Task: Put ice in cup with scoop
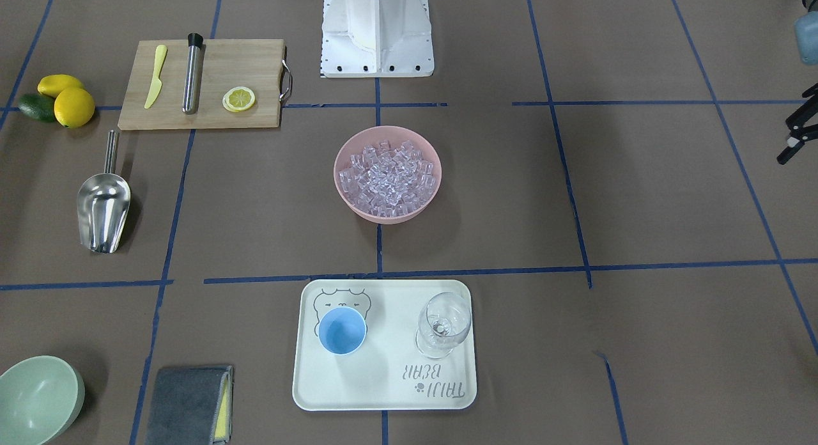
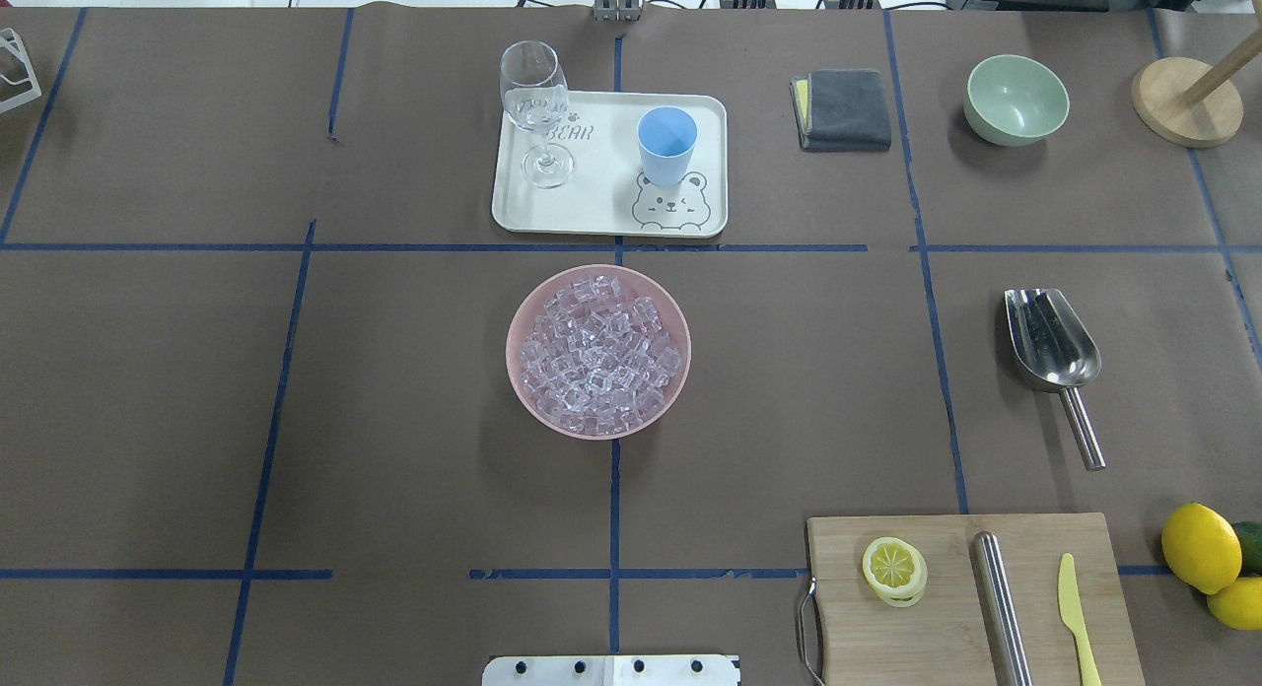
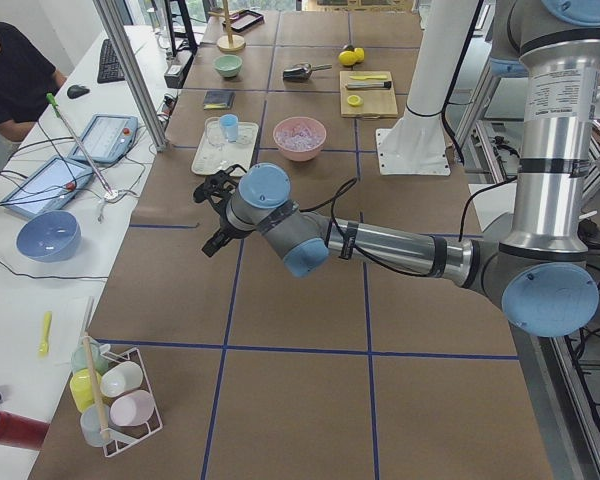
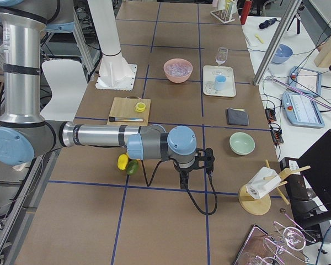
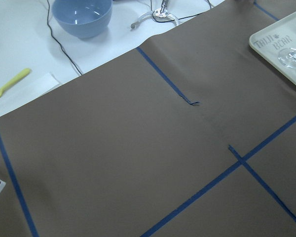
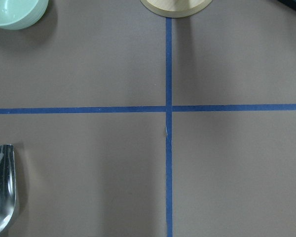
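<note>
Centrally, ice (image 1: 388, 179) heaped in pink bowl (image 1: 386, 216), cup (image 1: 342, 330) and wine glass (image 1: 443, 323) on tray (image 1: 383, 387)

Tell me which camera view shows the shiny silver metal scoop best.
Overhead exterior: the shiny silver metal scoop lies whole, trough and rod handle clear. Front-facing shows it whole too, handle foreshortened; exterior left, tiny; right wrist, only a trough edge; others, nothing.

A broad counter covered in dull brown paper (image 2: 197, 390) fills the overhead and front-facing views, ruled into large rectangles by strips of blue tape (image 2: 614, 528). In the left side view a long white side table (image 3: 10, 290) runs down the frame's left edge (cables trail across it). A slanted silver metal frame post (image 3: 130, 70) rises at the upper left. The light is even and soft, and shadows are faint.
</note>
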Robot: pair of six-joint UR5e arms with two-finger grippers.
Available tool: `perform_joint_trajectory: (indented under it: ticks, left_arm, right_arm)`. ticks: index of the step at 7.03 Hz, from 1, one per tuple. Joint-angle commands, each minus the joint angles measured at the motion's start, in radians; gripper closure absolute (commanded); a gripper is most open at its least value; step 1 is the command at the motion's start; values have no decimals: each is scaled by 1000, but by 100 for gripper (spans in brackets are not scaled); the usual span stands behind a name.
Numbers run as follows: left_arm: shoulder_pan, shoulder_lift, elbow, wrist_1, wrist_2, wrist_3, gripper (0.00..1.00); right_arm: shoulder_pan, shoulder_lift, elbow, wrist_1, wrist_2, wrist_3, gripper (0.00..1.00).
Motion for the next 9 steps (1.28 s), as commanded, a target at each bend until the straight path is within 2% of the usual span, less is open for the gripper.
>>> perform_joint_trajectory:
  ticks: [1, 2, 3, 4, 5, 7, 9]
  left_arm:
    - [171, -77, 33, -6, 4, -2, 0]
    - [184, -90, 30, -6, 1, 0, 0]
    - [221, -91, 28, -6, 1, -2, 0]
    - [235, -91, 28, -16, 4, -3, 0]
    - [237, -85, 28, -47, 4, 0, 0]
    - [282, -82, 77, -220, 6, 0, 0]
    - [388, -152, 88, -258, 6, 14, 1]
  right_arm:
    - [-33, 7, -10, 5, 34, 4, 0]
    - [-54, 19, -2, 2, 38, 51, 0]
    - [-111, 18, 62, 1, 43, 156, 0]
    - [-176, 7, 134, -2, 8, 236, 0]
    - [-226, -5, 179, -2, -7, 317, 0]
    - [-324, -25, 231, 4, -12, 436, 0]
    - [-449, -56, 334, 8, -61, 610, 0]
